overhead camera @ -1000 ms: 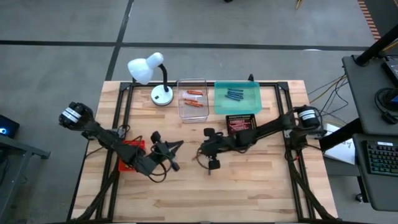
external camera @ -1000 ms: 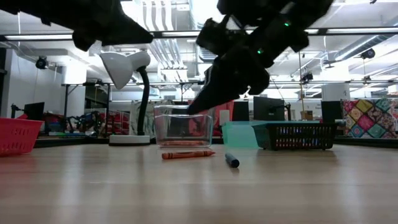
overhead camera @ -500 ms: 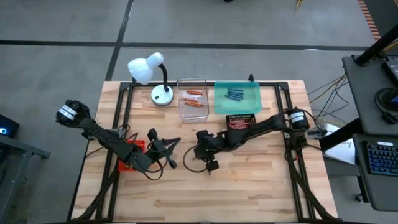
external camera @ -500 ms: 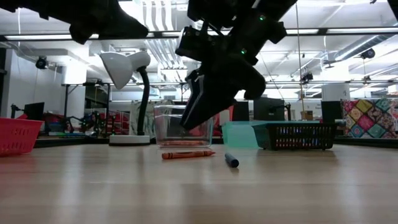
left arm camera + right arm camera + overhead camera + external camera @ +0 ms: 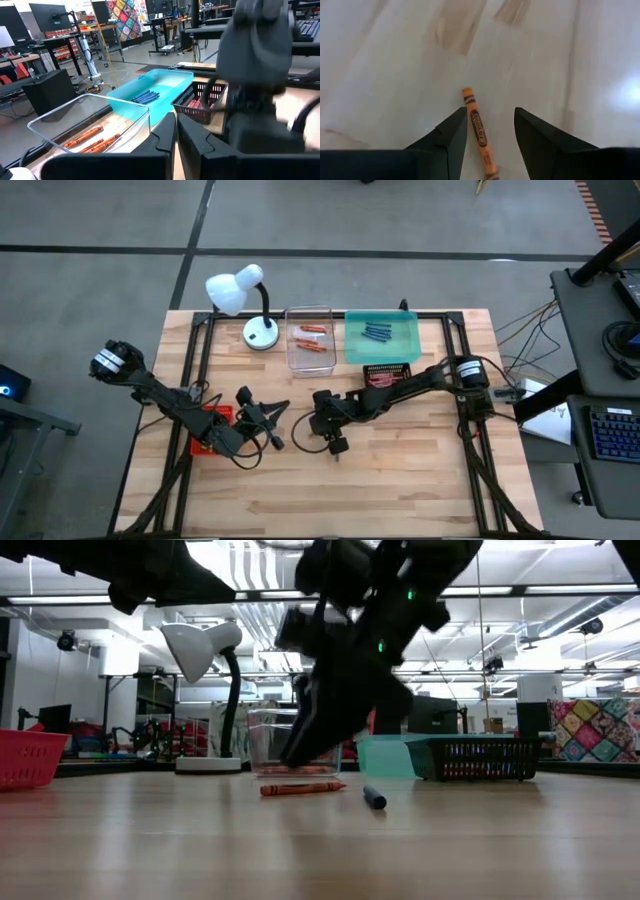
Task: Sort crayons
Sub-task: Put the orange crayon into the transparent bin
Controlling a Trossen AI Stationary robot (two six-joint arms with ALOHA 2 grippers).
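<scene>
An orange crayon (image 5: 479, 129) lies flat on the wooden table (image 5: 400, 470), and a blue crayon (image 5: 373, 798) lies just beside it. My right gripper (image 5: 490, 127) hovers open, slanting down over the orange crayon (image 5: 302, 787), with one finger on each side of it and touching nothing. Left of it, above the table's middle, my left gripper (image 5: 175, 131) is held level and shut with nothing in it. More orange crayons (image 5: 95, 140) lie in the clear tray (image 5: 310, 355). Blue ones (image 5: 145, 95) lie in the teal tray (image 5: 355, 350), and red ones (image 5: 385, 380) in the black basket.
A white desk lamp (image 5: 245, 300) stands at the far left. The clear tray, teal tray and black basket (image 5: 390, 366) line the far side. A red tray (image 5: 205, 418) sits under the left arm. Bare wood stretches along the near edge.
My right gripper has opened partway. It has moved toward the table's left, tipped further down and sunk toward the orange crayon. Both crayons on the table lie where they were.
</scene>
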